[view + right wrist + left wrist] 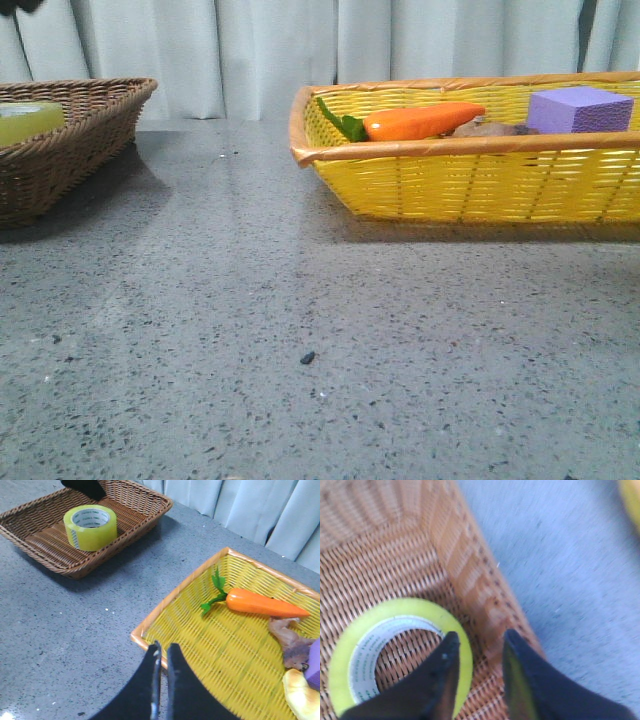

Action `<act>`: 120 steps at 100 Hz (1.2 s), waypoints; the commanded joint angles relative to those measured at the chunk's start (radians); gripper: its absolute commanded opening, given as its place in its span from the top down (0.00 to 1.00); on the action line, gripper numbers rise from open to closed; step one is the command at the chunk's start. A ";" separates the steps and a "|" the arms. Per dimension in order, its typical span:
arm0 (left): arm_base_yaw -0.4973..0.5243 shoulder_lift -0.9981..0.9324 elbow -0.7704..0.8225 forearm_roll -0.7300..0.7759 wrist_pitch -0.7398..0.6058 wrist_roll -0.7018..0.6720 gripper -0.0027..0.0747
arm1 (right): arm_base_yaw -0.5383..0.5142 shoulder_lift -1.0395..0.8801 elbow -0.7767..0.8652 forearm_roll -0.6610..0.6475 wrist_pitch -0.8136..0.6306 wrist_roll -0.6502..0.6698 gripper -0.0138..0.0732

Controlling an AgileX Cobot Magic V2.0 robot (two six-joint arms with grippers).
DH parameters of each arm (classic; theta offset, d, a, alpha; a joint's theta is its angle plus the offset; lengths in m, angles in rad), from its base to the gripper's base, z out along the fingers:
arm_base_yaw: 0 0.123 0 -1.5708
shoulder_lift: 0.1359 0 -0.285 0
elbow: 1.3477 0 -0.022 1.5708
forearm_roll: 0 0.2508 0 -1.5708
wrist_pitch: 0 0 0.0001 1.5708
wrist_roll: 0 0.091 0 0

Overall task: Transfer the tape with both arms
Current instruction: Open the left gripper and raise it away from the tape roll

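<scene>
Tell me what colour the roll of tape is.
Translucent yellow tape with a white, green-printed core, clearest in the right wrist view.

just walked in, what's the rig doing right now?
The tape lies flat in the brown wicker basket. The left gripper is open above it, with one finger over the roll's wall and the other outside it; it has no grip yet. The right gripper looks nearly closed and holds nothing, hovering by the corner of the yellow basket, which holds a toy carrot and a purple foam block.
</scene>
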 commanded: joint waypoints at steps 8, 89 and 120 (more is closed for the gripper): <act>0.001 -0.127 -0.014 -0.065 -0.059 -0.010 0.96 | -0.001 -0.043 0.018 -0.054 -0.119 0.002 0.92; 0.001 -0.900 0.825 -0.151 -0.557 0.076 0.99 | -0.001 -0.386 0.479 -0.386 -0.326 0.408 0.92; 0.001 -1.240 1.103 -0.151 -0.626 0.077 0.99 | -0.001 -0.533 0.610 -0.524 -0.261 0.568 0.92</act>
